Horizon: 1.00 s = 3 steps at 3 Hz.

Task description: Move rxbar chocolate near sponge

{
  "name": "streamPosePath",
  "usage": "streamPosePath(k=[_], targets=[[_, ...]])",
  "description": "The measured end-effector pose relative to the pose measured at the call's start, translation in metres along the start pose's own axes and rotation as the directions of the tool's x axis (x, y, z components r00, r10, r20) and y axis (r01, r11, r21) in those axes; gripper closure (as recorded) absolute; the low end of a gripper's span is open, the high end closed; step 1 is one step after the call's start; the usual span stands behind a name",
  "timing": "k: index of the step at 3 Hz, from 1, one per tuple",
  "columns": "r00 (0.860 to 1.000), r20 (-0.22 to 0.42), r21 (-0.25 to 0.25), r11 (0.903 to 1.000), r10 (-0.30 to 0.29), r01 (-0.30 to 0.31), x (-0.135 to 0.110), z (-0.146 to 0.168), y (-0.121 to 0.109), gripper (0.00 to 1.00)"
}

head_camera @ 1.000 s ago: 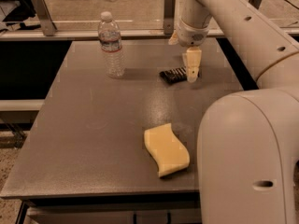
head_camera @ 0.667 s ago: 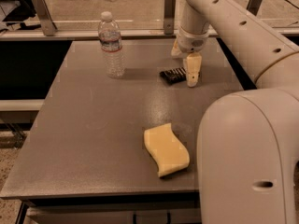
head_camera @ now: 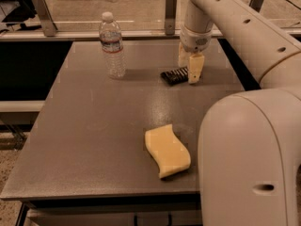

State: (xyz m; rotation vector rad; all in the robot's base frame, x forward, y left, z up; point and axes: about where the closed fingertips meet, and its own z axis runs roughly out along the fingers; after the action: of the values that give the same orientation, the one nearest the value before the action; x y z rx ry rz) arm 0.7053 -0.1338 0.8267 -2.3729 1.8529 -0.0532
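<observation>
- Bar [head_camera: 173,76]: one, black, on the grey worktop [head_camera: 84,126].
- One yellow sponge [head_camera: 167,150], one water bottle [head_camera: 113,45].
- One pincer [head_camera: 189,64], spread, at the bar's end.

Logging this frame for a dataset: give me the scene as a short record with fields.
gripper: two-finger gripper, low at the bar's right end
bar: small flat black-wrapped rxbar chocolate, lying on grey table, far side
sponge: thick pale yellow wavy foam sponge, near front edge, apart from bar
bottle: clear plastic water bottle, upright, left of bar
</observation>
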Motion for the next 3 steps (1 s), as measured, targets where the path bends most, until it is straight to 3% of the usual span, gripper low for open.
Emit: streamPosePath(k=[1, 2, 3], targets=[[1.000, 0.000, 0.000, 1.0000, 0.000, 0.000, 0.000, -0.008, -0.001, 0.87], [1.000, 0.001, 0.000, 1.0000, 0.000, 0.000, 0.000, -0.008, -0.001, 1.00], [0.996, 0.090, 0.082, 0.9966, -0.002, -0.006, 0.006, -0.053, 0.025, 1.00]])
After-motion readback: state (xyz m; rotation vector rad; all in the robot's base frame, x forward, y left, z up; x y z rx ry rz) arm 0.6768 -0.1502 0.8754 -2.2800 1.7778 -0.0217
